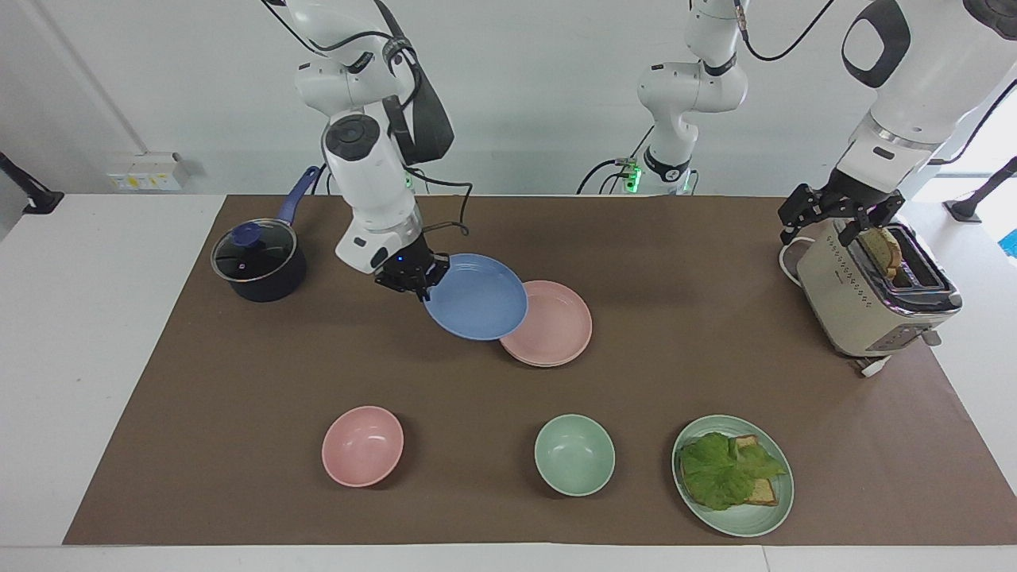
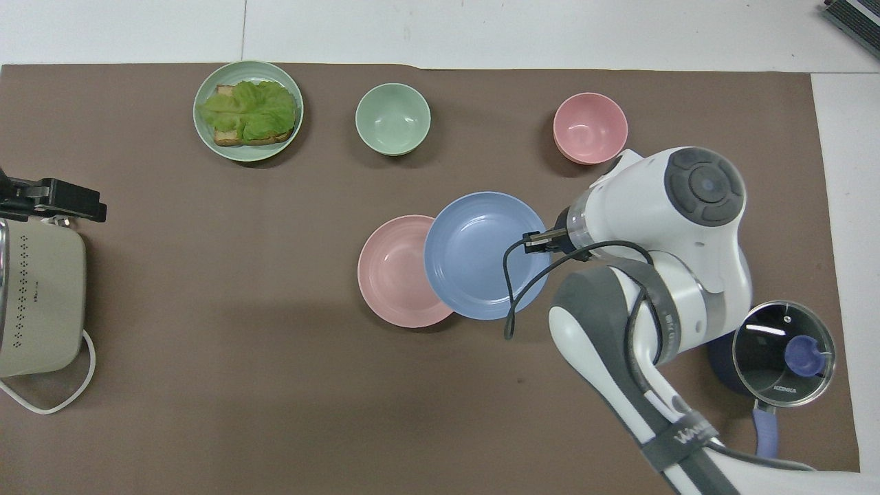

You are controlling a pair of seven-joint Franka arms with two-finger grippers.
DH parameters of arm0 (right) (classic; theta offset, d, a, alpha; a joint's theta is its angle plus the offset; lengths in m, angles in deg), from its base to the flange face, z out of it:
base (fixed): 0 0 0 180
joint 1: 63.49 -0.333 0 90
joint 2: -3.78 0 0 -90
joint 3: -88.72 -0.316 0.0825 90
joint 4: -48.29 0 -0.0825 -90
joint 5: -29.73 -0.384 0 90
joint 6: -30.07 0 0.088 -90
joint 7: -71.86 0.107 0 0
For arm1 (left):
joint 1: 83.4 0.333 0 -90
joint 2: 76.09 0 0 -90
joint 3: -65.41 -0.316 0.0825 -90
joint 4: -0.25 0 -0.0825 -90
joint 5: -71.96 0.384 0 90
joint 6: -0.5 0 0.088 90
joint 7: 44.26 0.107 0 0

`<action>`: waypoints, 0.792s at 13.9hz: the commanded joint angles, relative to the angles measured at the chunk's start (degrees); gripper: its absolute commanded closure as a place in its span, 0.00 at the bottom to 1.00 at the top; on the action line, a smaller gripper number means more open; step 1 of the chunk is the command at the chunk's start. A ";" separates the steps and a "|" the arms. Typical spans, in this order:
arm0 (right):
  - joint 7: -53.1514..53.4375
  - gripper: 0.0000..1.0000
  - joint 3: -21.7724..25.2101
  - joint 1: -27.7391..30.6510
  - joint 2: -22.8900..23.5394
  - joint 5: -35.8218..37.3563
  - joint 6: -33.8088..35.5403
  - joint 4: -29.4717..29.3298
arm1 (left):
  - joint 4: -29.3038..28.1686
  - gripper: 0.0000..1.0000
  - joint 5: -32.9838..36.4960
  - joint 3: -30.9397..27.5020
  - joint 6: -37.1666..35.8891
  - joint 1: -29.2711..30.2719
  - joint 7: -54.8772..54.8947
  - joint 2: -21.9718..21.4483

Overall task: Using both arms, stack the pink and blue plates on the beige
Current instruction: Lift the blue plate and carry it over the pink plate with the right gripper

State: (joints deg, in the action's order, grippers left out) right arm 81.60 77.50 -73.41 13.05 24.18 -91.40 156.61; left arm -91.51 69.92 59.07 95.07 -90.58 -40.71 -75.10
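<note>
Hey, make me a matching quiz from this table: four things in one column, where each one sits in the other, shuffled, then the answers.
Things:
1. blue plate
2. bread slice
3. lettuce
4. pink bowl

Places:
A. in the toaster slot
B. on the green plate
D. gripped at its rim by the right hand, partly over the pink plate
C. alone on the mat, beside the green bowl

Pairs: 1-D, 2-A, 3-B, 4-C

Light was bright, even and diffuse from above. The matte brown table mat [image 1: 238,381] showed only soft, faint shadows, one beneath the raised round blue plate [image 1: 475,297]. Small white glints sat on the glass lid of the dark saucepan [image 2: 783,353]. Both views were sharp throughout, without noticeable blur or edge distortion.
</note>
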 commanded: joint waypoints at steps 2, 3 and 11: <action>0.99 1.00 -0.20 -3.24 2.68 -5.32 -4.55 0.22 | 0.18 0.00 0.99 0.53 -0.87 0.60 0.14 -0.11; 0.99 1.00 -0.20 -4.04 3.29 -6.57 -6.49 0.40 | 0.18 0.00 0.99 0.53 -0.87 0.60 0.14 -0.11; 0.11 1.00 -0.20 -6.16 7.08 -6.67 -11.43 2.60 | 0.18 0.00 0.99 0.53 -0.87 0.60 0.14 -0.11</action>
State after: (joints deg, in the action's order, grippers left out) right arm 82.31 77.39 -79.36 19.93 19.19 -101.20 158.50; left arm -91.51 69.92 59.07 95.06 -90.58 -40.71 -75.10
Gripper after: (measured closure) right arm 0.943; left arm 0.000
